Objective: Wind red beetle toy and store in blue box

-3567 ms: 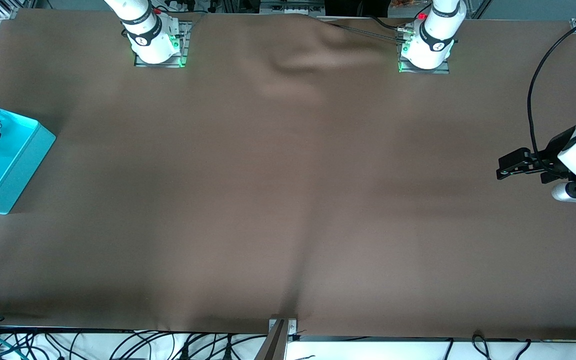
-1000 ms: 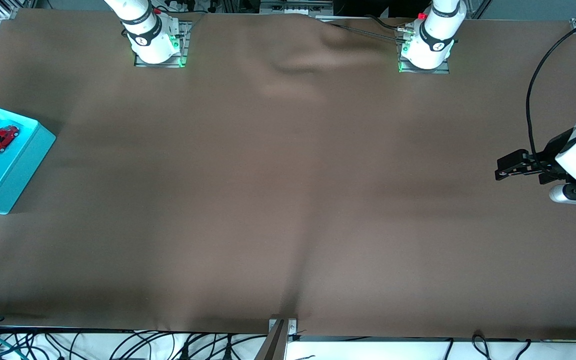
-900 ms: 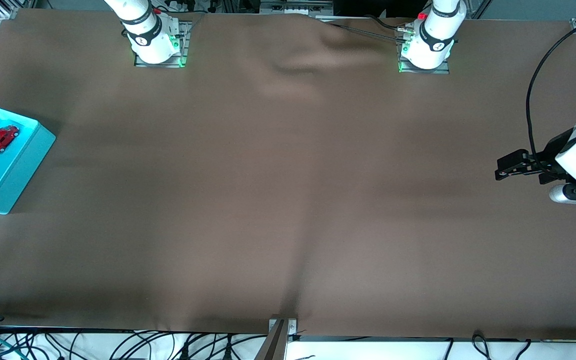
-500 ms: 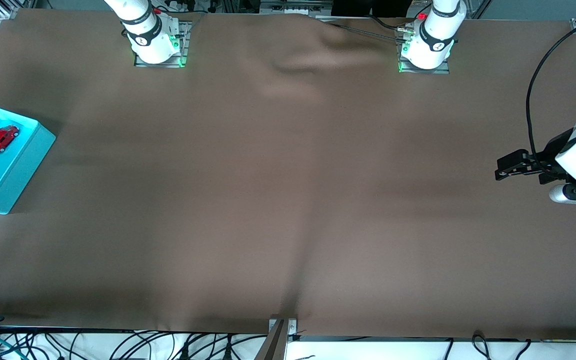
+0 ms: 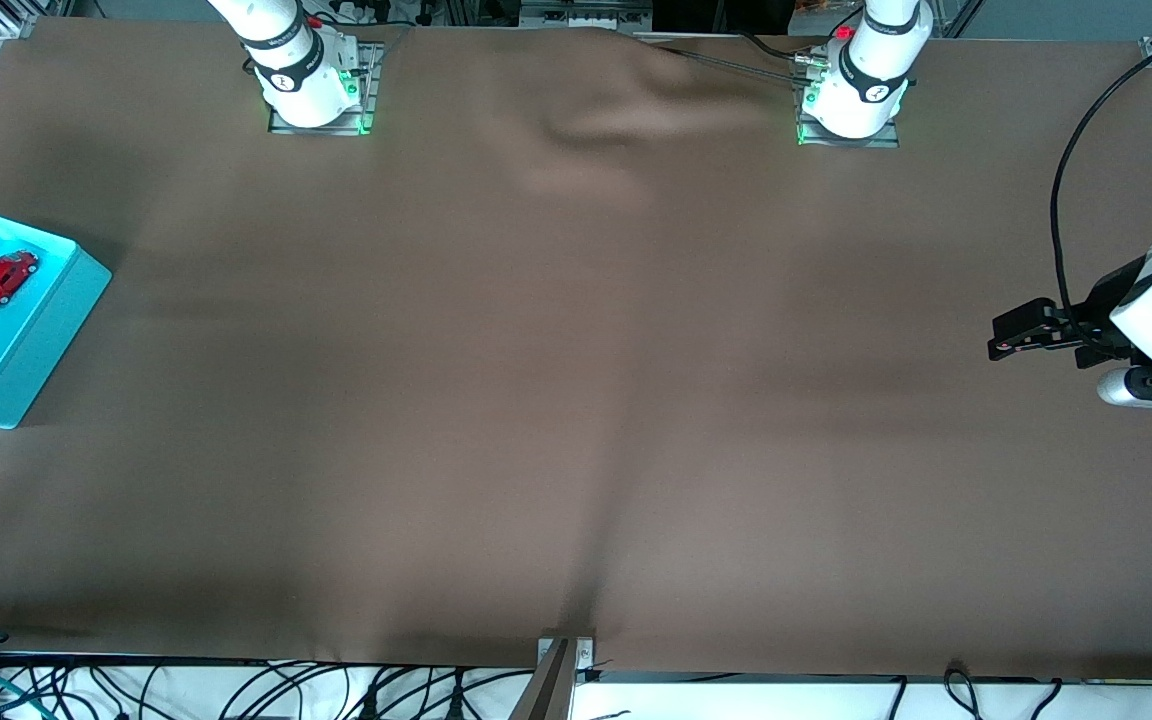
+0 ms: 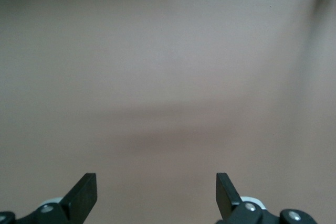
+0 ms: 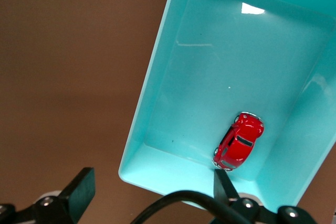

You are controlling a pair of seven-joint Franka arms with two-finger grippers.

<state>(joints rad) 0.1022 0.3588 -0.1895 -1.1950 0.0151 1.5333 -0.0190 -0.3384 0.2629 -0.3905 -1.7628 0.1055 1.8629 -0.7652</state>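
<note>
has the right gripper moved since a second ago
Yes. The right gripper, open, has pulled back off the red beetle toy toward the blue box's end wall at the table edge.

No readable text, label, brand or number appears anywhere in these views; small dark marks on the black bands of the two white robot arm bases [image 5: 296, 75] are too small to make out.
</note>
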